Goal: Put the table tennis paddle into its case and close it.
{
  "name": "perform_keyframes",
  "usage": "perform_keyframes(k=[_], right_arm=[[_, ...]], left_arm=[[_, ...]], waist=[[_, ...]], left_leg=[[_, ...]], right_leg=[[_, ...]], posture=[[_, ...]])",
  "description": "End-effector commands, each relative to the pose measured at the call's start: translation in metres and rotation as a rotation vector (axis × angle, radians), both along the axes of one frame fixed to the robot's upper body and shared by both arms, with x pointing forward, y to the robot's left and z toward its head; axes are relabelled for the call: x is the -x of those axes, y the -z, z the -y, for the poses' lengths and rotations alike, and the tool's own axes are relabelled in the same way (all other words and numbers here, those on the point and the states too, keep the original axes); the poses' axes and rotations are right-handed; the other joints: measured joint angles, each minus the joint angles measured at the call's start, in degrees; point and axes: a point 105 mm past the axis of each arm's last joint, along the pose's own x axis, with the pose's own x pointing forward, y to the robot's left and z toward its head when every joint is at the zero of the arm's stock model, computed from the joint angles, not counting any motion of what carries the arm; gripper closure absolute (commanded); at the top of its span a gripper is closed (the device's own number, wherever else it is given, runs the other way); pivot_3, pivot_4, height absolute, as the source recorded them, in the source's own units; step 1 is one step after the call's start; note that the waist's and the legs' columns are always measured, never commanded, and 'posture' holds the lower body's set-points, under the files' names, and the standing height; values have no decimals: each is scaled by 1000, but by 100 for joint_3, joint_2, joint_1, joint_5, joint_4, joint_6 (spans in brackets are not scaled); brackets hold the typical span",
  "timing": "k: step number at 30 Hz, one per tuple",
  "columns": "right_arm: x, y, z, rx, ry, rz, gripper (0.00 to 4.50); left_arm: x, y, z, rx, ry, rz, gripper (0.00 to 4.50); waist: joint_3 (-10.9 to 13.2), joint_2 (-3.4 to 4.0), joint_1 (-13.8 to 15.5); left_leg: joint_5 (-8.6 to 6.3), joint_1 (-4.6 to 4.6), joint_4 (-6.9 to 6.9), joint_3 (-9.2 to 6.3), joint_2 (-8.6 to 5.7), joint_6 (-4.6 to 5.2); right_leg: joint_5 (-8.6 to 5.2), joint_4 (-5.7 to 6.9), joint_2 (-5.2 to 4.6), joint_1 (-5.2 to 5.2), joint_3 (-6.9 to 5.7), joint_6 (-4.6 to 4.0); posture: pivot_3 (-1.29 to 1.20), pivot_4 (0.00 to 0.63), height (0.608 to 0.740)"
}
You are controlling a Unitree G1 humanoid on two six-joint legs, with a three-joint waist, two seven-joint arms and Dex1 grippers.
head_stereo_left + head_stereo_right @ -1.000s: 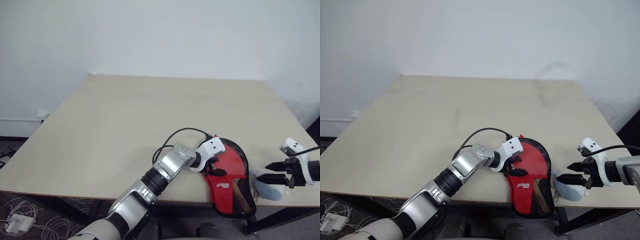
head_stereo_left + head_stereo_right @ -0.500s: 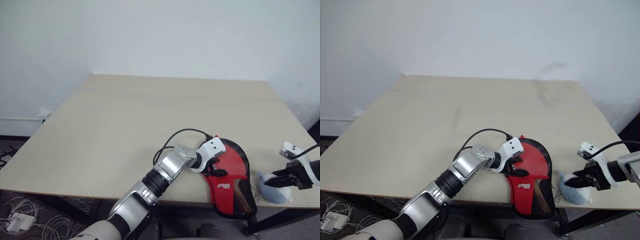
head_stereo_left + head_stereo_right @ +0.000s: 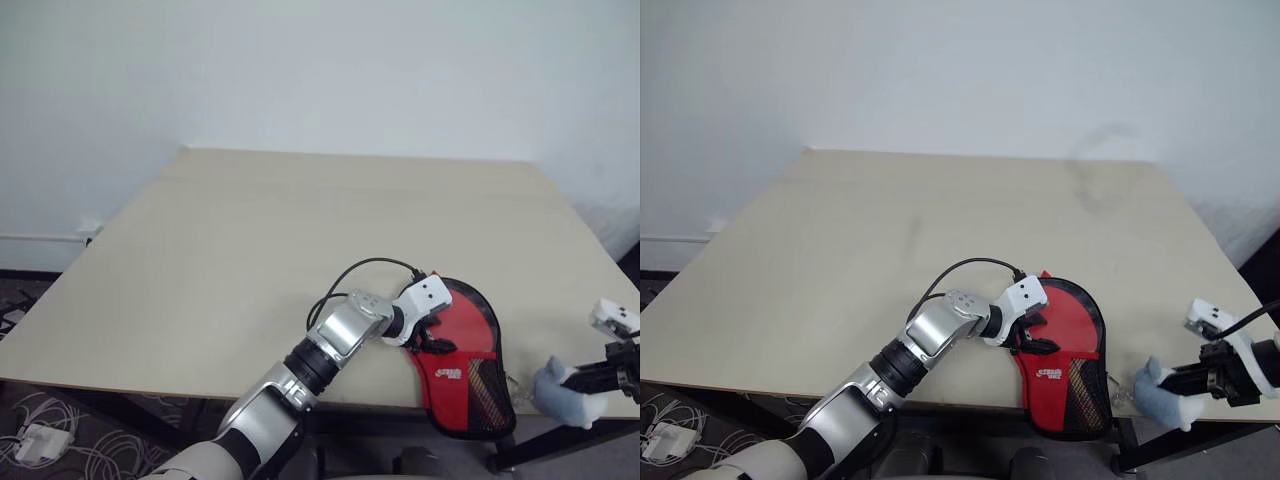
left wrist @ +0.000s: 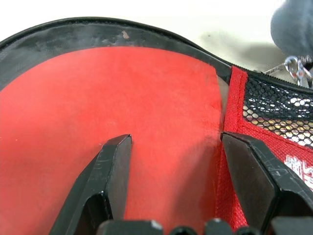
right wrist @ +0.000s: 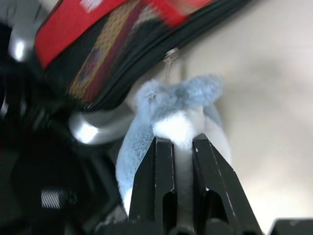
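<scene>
Since the earlier frame, the right pincer (image 3: 1180, 383) has been closed on the small blue-grey plush charm (image 3: 1159, 398) and drawn toward the lower right of the head view, to the front edge of the desk (image 3: 940, 220); the left pincer (image 3: 432, 340) has stayed where it was. In the right wrist view the charm (image 5: 178, 117) is seen clamped between the closed black fingers (image 5: 164, 176), with a metal ring linking it to the zip edge of the case (image 3: 465, 355). The case lies at the lower right of the head view, its narrow end overhanging the desk edge. The left pincer rests on it with jaws spread apart, gripping nothing; in the left wrist view red rubber, judged to be the paddle (image 4: 112, 98), is seen lying inside the black rim. The risk is judged to lie in the pull: if the charm is tugged across the zip line rather than along it, the slider may jam or the ring may part. Should the left pincer press too lightly, the whole case could be dragged off the desk, paddle included.
</scene>
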Motion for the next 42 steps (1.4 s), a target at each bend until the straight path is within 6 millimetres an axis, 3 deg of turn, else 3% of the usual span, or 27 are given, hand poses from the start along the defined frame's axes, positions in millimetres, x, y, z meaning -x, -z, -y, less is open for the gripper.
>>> perform_keyframes(k=[1,5,11,19,24,28,29,32,36,42], right_arm=[[15,-7,-6,26,-108,-54,4482],[34,-1,-13,43,-206,-112,4482],[44,0,-20,33,-257,-141,4482],[41,-13,-69,-120,-329,-66,4482],[19,-7,-62,-83,-239,37,4482],[-10,-19,-57,-128,-135,161,4482],[-23,-27,-58,-165,-78,214,3805],[-52,-41,-59,-250,38,319,2818],[-79,-40,-50,-224,141,422,1459],[-91,-37,-48,-249,196,482,1459]], left_arm=[[8,42,-20,-154,-46,-101,1411],[7,41,-19,-150,-53,-99,1411],[7,41,-19,-147,-65,-102,1411],[5,40,-21,-148,-75,-106,1411],[4,40,-21,-148,-76,-104,1411],[-1,38,-22,-137,-84,-86,1411],[-5,34,-21,-116,-98,-74,1411],[-13,30,-23,-87,-138,-70,1411],[-14,32,-29,-99,-143,-73,1411],[-16,31,-33,-101,-150,-66,1411]], waist=[[0,0,14],[1,-3,17],[1,-3,14],[3,-7,-4],[2,-21,-35],[3,-25,-37],[3,-25,-55],[4,-25,-59],[2,-26,-51],[-1,-19,-52]], left_leg=[[-1,-1,0,0,-1,1],[-2,0,1,-1,-1,1],[-2,0,8,0,-1,2],[-3,0,7,0,-1,3],[-3,1,8,4,-1,4],[-3,3,7,5,-1,4],[-3,3,6,4,-1,4],[-3,5,6,3,-1,4],[-3,6,5,1,-1,4],[-3,6,-6,0,-2,3]], right_leg=[[0,-1,0,0,0,0],[0,-3,-2,-1,0,0],[0,-7,-8,-1,-2,0],[0,-7,-11,-1,-6,0],[0,-11,-18,-2,-11,0],[0,-10,-20,-3,-13,0],[0,-10,-20,-3,-14,0],[0,-11,-20,-9,-15,-1],[0,-5,-17,-9,-13,-1],[2,8,-7,-14,-4,0]], posture=[[0,0,740],[0,0,740],[0,0,740],[0,0,740],[0,0,740],[0,0,740],[0,0,740],[0,0,740],[0,0,740],[0,0,740]])
